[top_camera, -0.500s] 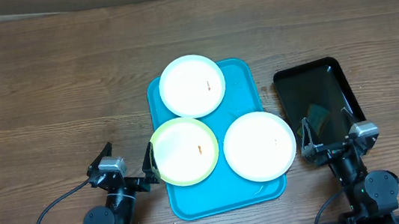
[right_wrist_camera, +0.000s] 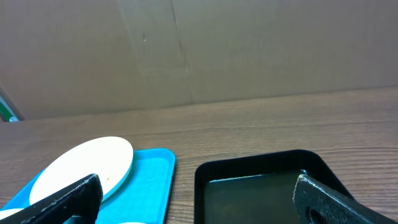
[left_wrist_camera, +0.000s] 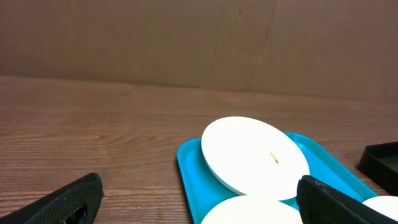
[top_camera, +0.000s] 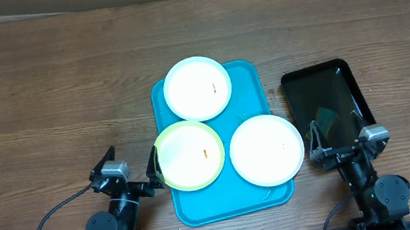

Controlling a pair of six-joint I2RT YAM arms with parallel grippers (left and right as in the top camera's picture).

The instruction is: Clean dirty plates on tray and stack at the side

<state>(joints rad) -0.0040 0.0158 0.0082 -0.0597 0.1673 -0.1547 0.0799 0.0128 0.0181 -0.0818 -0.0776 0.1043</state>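
Observation:
The turquoise tray (top_camera: 230, 199) lies at the table's middle with three plates on it. A white plate (top_camera: 197, 88) sits at its far end, a yellow-green rimmed plate (top_camera: 189, 155) at the near left, and a white plate (top_camera: 266, 149) at the near right, overhanging the rim. Each has a small orange speck. My left gripper (top_camera: 131, 164) is open and empty, just left of the rimmed plate. My right gripper (top_camera: 338, 137) is open and empty at the near end of the black tray. The left wrist view shows the far white plate (left_wrist_camera: 252, 155) and the tray (left_wrist_camera: 193, 171).
A glossy black tray (top_camera: 324, 94) lies right of the turquoise tray, with a dark greenish square thing (top_camera: 326, 120) in its near part. It also shows in the right wrist view (right_wrist_camera: 261, 186). A brown cardboard wall stands behind the wooden table.

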